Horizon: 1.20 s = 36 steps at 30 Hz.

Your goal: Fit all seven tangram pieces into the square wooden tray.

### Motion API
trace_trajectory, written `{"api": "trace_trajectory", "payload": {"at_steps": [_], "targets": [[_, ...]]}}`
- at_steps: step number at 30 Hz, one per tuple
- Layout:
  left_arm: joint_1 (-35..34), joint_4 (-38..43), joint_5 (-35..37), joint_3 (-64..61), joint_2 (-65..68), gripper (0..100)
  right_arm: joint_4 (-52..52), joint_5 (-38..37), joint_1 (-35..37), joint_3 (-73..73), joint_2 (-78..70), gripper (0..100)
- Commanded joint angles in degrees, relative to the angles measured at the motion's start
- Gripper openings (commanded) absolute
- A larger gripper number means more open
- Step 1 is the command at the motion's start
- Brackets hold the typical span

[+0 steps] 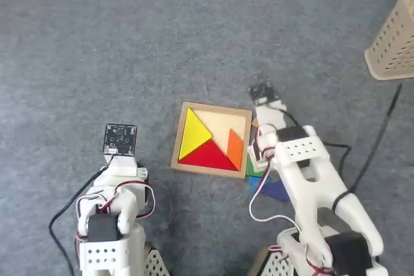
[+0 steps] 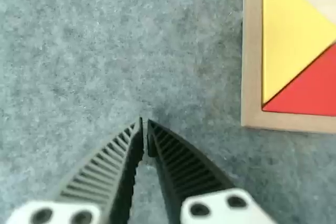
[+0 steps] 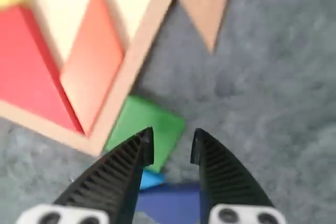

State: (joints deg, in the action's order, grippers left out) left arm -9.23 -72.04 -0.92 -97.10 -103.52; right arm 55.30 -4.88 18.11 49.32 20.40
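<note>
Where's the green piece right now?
In the right wrist view, the green piece lies on the mat outside the wooden tray, at the corner by the orange piece, with blue pieces beside it; the right tool hangs open over it.

Overhead — wrist close-ups, tray (image 1: 218,108) shared

Robotics lab: wired left arm (image 1: 110,224), right arm (image 1: 317,179), felt table (image 1: 97,50).
</note>
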Motion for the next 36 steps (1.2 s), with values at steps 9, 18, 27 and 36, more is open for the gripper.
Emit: {"api": "trace_trajectory", "payload": {"at_steps": [9,18,27,36], "targets": [[0.3,-0.4,-0.2,0.6,-1.1,2,2.4,-0.7,0.7,-26.3,-13.7,25.2],[0.3,-0.4,-0.2,0.6,-1.1,2,0.8,-0.9,0.7,-35.6,-31.5,28.1],[0.3,-0.4,-0.2,0.6,-1.1,2,-2.4,-0.4,-3.7,-35.8,-33.6,27.9],[0.3,-0.4,-0.2,0.6,-1.1,2,-2.8,-0.4,-4.6,-35.7,-34.4,27.9]]}}
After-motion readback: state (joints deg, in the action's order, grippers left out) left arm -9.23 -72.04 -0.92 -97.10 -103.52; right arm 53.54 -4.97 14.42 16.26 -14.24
